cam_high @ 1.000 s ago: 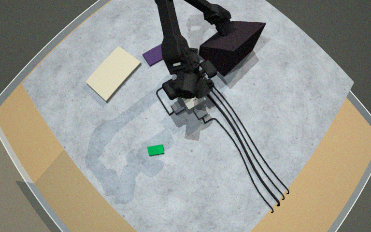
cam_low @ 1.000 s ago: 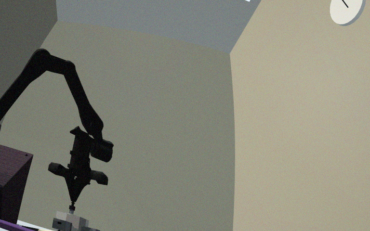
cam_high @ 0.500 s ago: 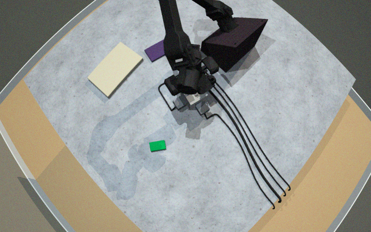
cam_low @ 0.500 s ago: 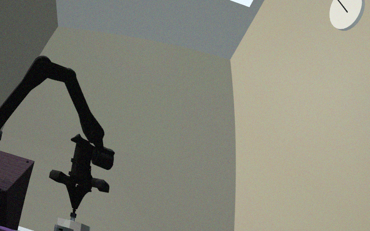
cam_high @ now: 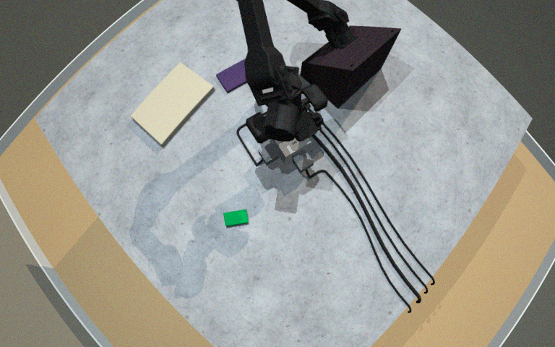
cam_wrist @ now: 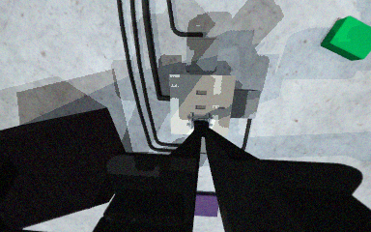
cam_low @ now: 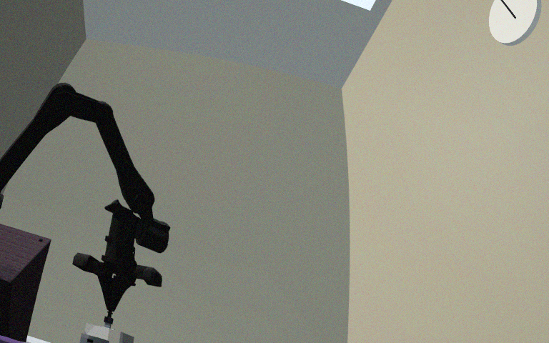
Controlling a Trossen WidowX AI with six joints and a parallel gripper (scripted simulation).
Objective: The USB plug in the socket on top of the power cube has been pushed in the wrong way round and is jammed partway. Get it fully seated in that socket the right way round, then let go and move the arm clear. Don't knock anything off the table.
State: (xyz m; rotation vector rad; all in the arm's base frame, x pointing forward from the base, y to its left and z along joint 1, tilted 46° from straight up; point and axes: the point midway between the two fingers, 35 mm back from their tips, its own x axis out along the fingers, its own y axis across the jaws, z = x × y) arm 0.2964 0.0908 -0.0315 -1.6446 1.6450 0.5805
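Note:
The light power cube [cam_high: 287, 147] [cam_low: 96, 331] [cam_wrist: 187, 85] stands under my gripper, with two slots visible on its top in the wrist view. My gripper [cam_low: 109, 310] [cam_wrist: 202, 131] points straight down and is shut on the small dark body of the USB plug [cam_low: 108, 319]. A short stretch of the plug's silver shell shows between the dark body and the cube's top in the exterior view. Whether the shell's tip is inside the socket, and which way round it faces, I cannot tell. The arm hides the fingertips in the top view.
Grey plugs [cam_high: 303, 163] [cam_wrist: 245, 103] with black cables [cam_high: 378, 239] [cam_wrist: 136, 72] surround the cube. A green block [cam_high: 235, 217] [cam_wrist: 350, 39], a cream slab [cam_high: 173, 103] and a purple block [cam_high: 231, 77] [cam_wrist: 207, 205] lie around it. A dark box [cam_high: 352, 48] [cam_low: 30, 274] stands beside the cube.

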